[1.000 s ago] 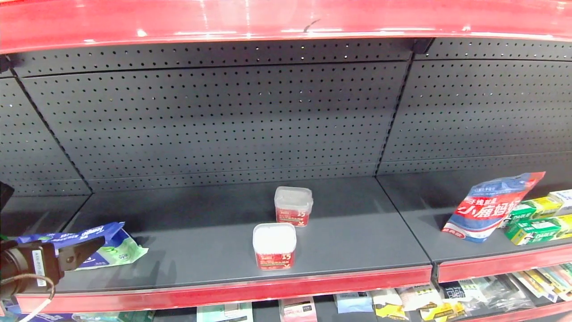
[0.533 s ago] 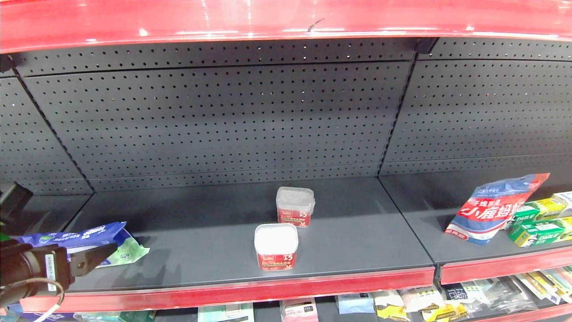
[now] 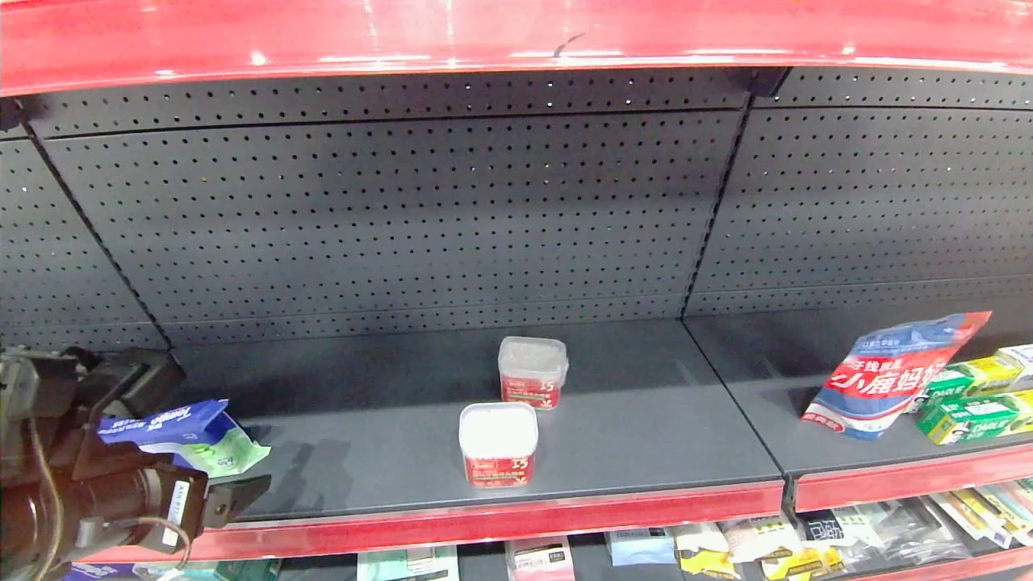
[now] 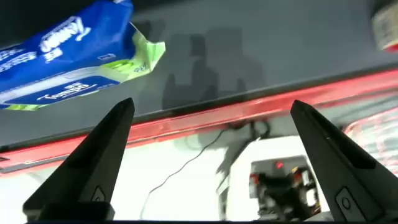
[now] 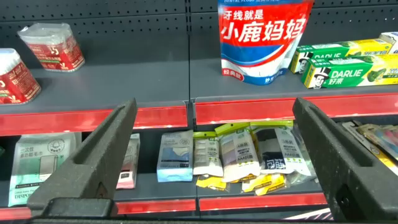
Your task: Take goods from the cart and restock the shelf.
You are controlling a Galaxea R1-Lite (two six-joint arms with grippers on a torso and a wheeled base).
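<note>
Left gripper (image 4: 211,106) gapes empty near the wipes pack (image 4: 68,53), shelf's (image 3: 629,428) left front edge — right gripper (image 5: 214,102), wrist view, likewise spread.

Looks onto a dark grey metal shelf (image 3: 646,420). Backed by a perforated panel (image 3: 403,218) of the same grey, split right of centre by a slanting upright (image 3: 715,210). Trimmed along the front with a glossy red edge strip (image 3: 484,523). Topped by a red board (image 3: 516,32), streaked with white glare from lights overhead. Below, a lower shelf (image 5: 261,203), also red-edged.
</note>
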